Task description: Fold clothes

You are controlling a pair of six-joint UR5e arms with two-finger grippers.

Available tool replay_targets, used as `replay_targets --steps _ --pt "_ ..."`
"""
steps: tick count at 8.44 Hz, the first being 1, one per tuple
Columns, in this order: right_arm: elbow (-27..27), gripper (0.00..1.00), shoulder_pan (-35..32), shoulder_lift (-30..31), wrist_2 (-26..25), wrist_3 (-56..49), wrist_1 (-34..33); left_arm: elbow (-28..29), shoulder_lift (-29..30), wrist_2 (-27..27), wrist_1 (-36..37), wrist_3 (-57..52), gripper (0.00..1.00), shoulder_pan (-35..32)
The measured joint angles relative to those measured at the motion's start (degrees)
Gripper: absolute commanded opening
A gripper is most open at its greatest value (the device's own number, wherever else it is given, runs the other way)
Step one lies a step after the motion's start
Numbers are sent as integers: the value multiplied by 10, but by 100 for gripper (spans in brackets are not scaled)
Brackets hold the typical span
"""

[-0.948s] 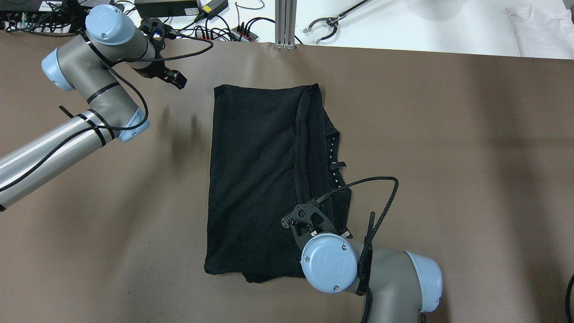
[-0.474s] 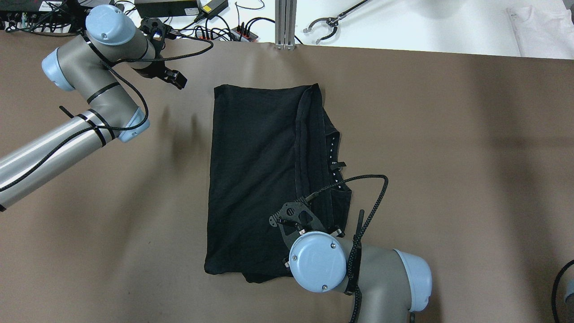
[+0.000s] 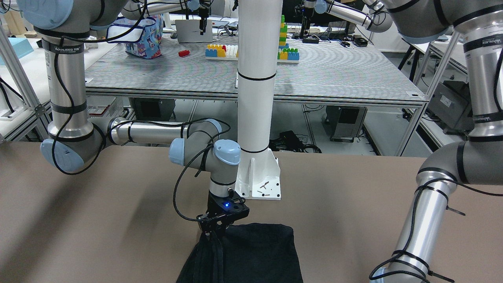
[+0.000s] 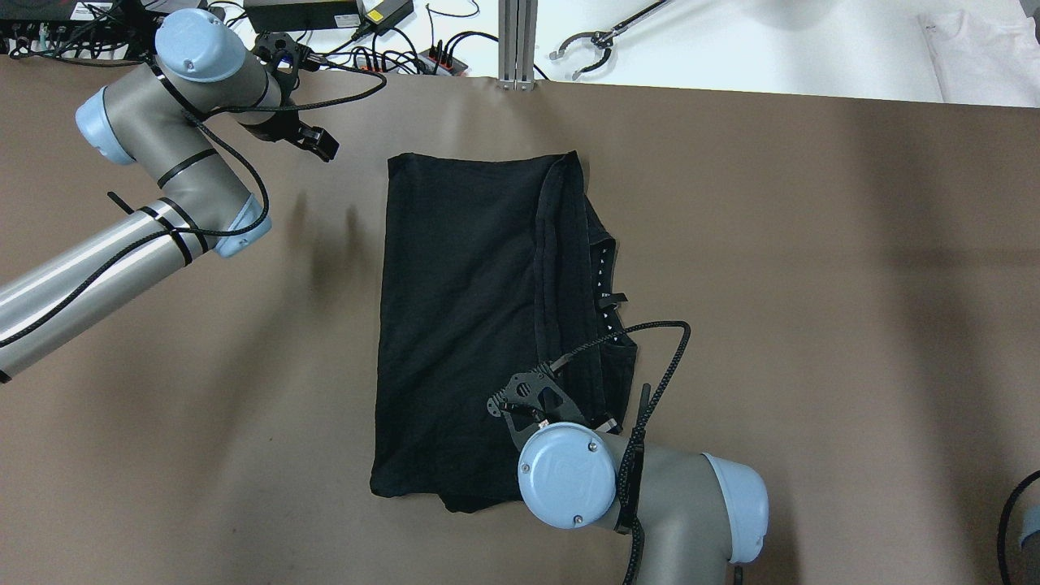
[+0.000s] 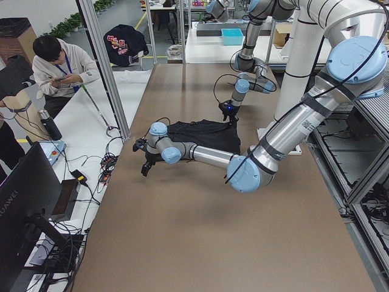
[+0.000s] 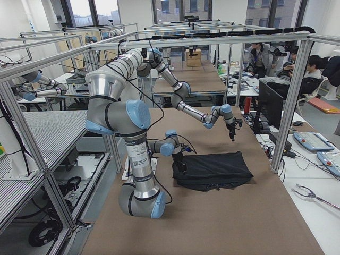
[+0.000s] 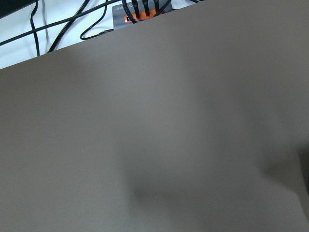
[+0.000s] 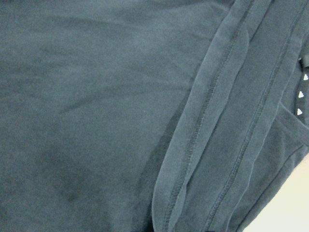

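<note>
Shows cloth [image 4: 463, 325] flat at middle of table [image 4: 812, 244]; 9 o'clock edge straight, hem band [image 4: 556, 260] doubled along 3 o'clock edge. Puts right gripper [image 3: 214, 232] on cloth's 5 o'clock part; cannot tell grip, black on black. Puts left gripper [image 4: 321, 148] off-cloth at 10 o'clock; empty, cannot tell whether open. Shows wide brown table at 3 and 9 o'clock.

Robotics lab: aluminium-framed benches [image 6: 64, 122] (more arms [image 3: 353, 13] behind).

The black cloth [image 3: 255, 251] is running off the front view's lower edge. The right gripper [image 3: 214, 232], over the cloth's hem, is blending into it; the left gripper [image 4: 318, 145], near the cloth's corner, is empty but appearing too small to read as open or closed.
</note>
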State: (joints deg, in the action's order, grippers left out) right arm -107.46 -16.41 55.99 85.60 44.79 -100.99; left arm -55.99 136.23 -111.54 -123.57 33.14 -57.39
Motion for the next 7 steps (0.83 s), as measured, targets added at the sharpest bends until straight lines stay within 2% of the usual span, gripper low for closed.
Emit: replay_targets --steps 3,5,7 --pt "13 50 2 1 0 -7 0 0 0 0 0 0 100 0" --pt "16 22 5 1 0 -7 1 0 1 0 1 0 100 0" --pt "17 0 8 1 0 -8 1 0 1 0 1 0 100 0"
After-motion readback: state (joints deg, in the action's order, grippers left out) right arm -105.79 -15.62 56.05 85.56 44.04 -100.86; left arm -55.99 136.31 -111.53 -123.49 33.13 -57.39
